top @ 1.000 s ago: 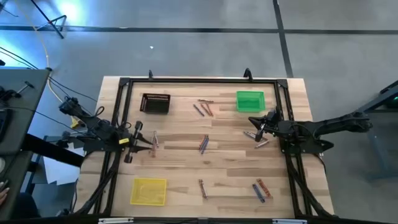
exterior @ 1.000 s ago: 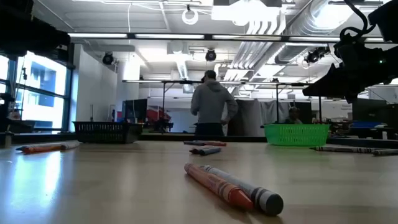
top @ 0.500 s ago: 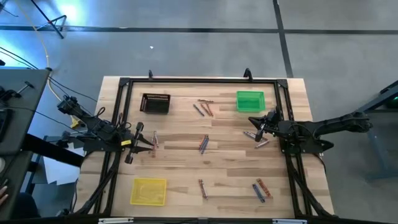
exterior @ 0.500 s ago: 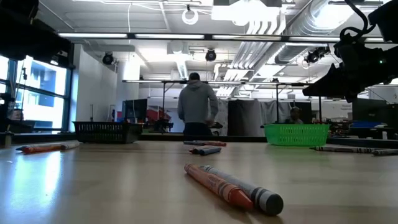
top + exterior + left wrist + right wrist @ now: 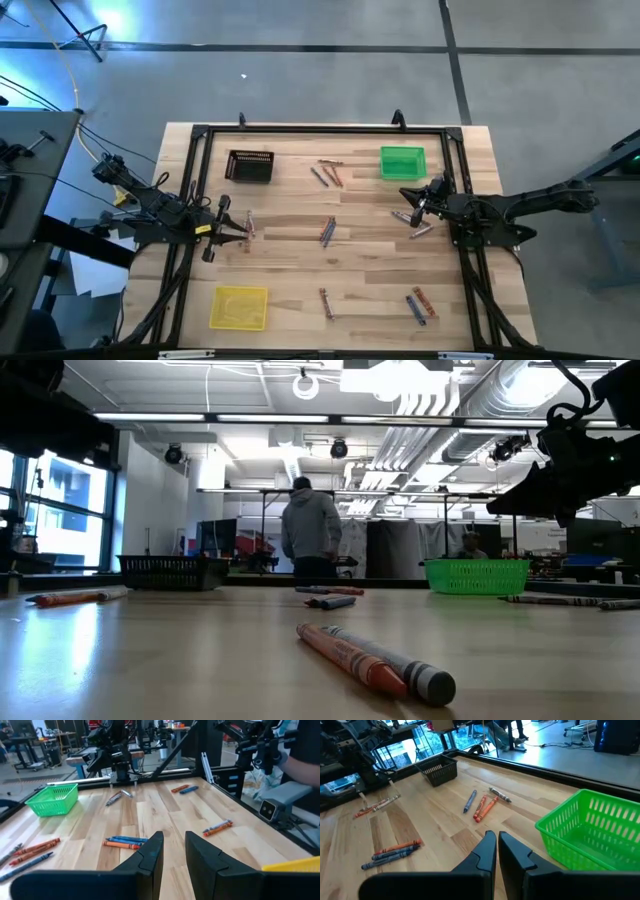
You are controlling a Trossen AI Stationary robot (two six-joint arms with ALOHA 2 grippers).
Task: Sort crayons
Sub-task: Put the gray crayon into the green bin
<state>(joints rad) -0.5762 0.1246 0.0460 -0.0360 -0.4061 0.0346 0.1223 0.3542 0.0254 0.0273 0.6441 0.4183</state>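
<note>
Wooden table [image 5: 370, 255], three baskets, crayons [image 5: 327, 232] scattered, left end effector [image 5: 246, 229] slightly parted, right end effector [image 5: 409, 208] closed, both empty.

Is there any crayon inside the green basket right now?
No, the right wrist view looks into the green basket and shows only bare mesh, while the crayons lie on the table.

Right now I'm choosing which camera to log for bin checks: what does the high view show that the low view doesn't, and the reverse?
Only the high view shows the yellow tray at the table's near left corner and the left gripper beside a crayon pair. Only the low view shows a person standing in the room behind the table. Both show the green basket and the black basket along the far edge, crayons scattered on the wooden table, and the right arm.
</note>
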